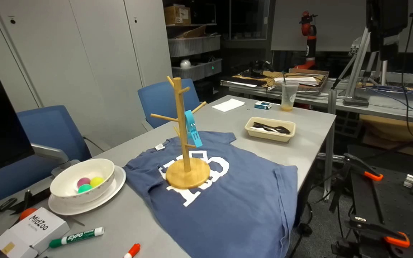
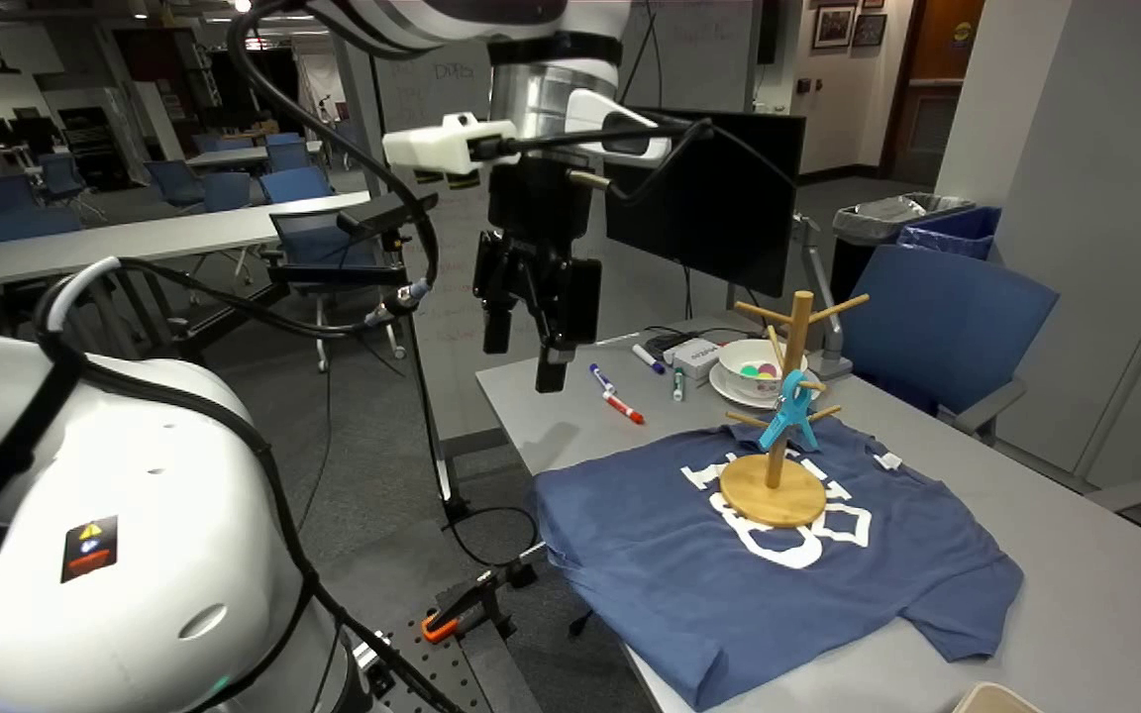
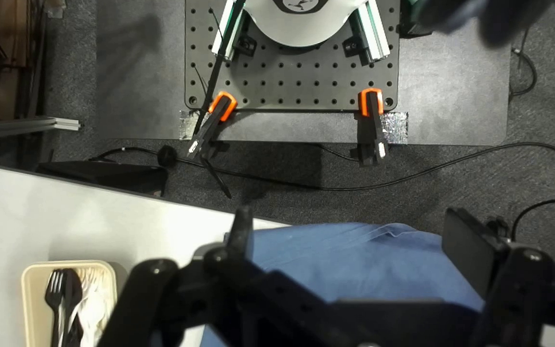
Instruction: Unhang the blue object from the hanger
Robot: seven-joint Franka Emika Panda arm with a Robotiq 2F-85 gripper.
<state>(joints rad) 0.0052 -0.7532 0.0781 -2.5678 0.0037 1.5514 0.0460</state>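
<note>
The blue object, a light-blue clip (image 1: 193, 129), hangs from a side peg of the wooden hanger (image 1: 182, 132). In an exterior view the clip (image 2: 791, 411) shows with its two legs pointing down beside the pole of the hanger (image 2: 796, 342). The hanger stands upright on its round base, on top of a navy T-shirt. My gripper (image 2: 531, 349) is high above the table's near edge, well apart from the hanger, pointing down. In the wrist view the gripper (image 3: 357, 241) has its fingers wide apart with nothing between them. The clip and hanger are out of the wrist view.
The navy T-shirt (image 1: 242, 200) lies spread on the table (image 1: 145, 224). A white bowl (image 1: 63, 182) with coloured balls stands on a plate, near markers and a white box (image 1: 36, 229). A cutlery tray (image 1: 251, 133), a cup (image 1: 289, 96) and a monitor (image 2: 704, 198) are also around.
</note>
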